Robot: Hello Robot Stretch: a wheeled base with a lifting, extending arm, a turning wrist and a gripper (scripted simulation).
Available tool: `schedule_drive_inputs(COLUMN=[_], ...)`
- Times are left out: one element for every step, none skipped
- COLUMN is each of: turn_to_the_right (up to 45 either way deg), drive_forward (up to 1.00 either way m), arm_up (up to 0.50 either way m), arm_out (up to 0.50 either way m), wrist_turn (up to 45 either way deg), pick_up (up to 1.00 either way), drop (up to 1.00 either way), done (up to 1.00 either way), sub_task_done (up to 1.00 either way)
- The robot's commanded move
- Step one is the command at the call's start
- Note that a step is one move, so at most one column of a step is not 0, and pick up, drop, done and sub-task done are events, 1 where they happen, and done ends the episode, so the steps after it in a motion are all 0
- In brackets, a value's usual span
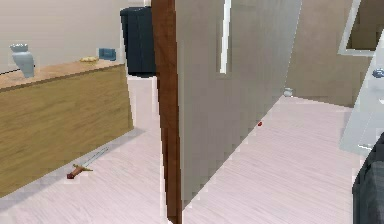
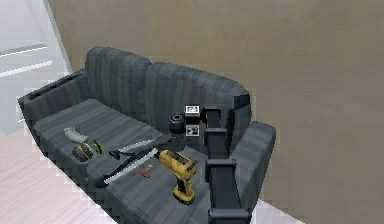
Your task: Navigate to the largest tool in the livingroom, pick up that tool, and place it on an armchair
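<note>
A dark grey striped sofa [image 2: 120, 85] carries several tools on its seat. A yellow drill [image 2: 180, 175] lies near the front right cushion edge. My gripper's long grey fingers are left of it, and a curved grey piece [image 2: 74, 135] and a small yellow-black item [image 2: 86, 150] lie farther left. My arm [image 2: 220, 165] rises over the sofa's right end, with two white marker squares [image 2: 193, 119] at its tip. The gripper [image 2: 177, 123] sits left of them, above the seat. I cannot tell whether it holds anything.
In the forward view a brown wall edge [image 1: 166, 110] stands straight ahead, splitting the view. A wooden counter [image 1: 60, 115] with a pale vase [image 1: 21, 58] is at the left, a dark bulky object [image 1: 138, 40] behind it. A thin red-handled item [image 1: 82, 170] lies on the floor.
</note>
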Motion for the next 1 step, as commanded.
schedule_drive_inputs(turn_to_the_right=[0.0], drive_forward=[0.00], arm_up=[0.00], arm_out=[0.00], wrist_turn=[45.0], pick_up=[0.00], drop=[0.00], done=[0.00], sub_task_done=[0.00])
